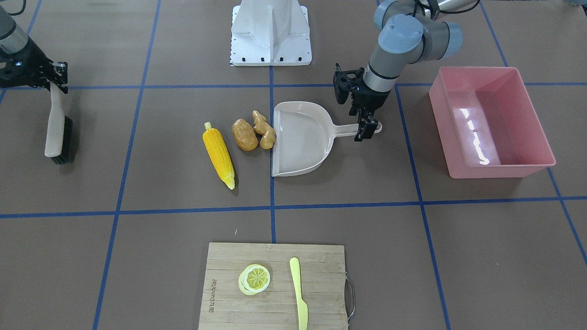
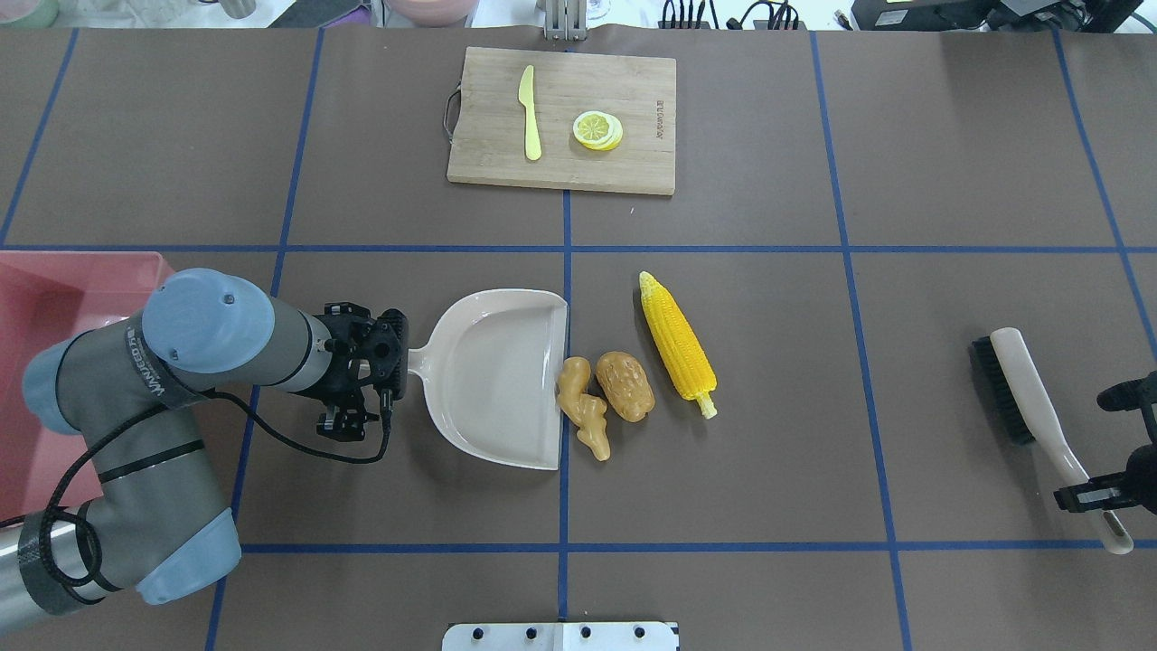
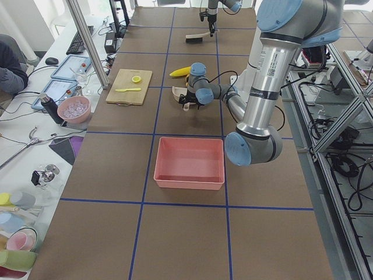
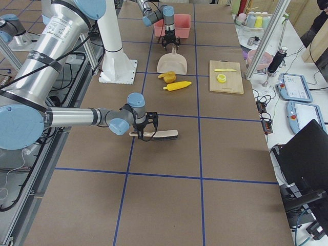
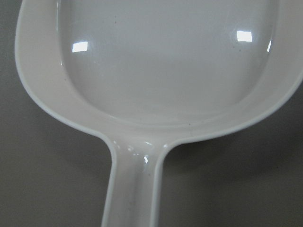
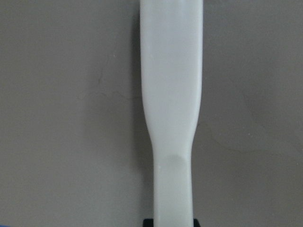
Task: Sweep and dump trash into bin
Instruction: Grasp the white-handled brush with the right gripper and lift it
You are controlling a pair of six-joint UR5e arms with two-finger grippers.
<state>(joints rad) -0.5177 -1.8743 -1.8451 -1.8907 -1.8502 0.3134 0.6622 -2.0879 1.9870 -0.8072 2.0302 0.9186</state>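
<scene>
The corn cob (image 1: 219, 157), the brown potato (image 1: 244, 134) and the ginger root (image 1: 263, 129) lie on the table just outside the open mouth of the beige dustpan (image 1: 298, 137). The ginger touches the dustpan's lip. My left gripper (image 1: 367, 129) is open at the dustpan handle (image 5: 132, 189). The dustpan lies flat and empty. The pink bin (image 1: 440, 114) stands empty beyond the left arm. My right gripper (image 1: 57, 80) is shut on the handle of a black-bristled brush (image 1: 59, 133), far from the trash. In the overhead view the bin (image 2: 81, 262) is partly hidden by my left arm.
A bamboo cutting board (image 1: 275, 302) with lemon slices (image 1: 254, 278) and a pale yellow knife (image 1: 298, 288) lies at the table's far side from the robot. The robot's white base (image 1: 270, 32) stands behind the dustpan. Blue tape lines cross the brown table.
</scene>
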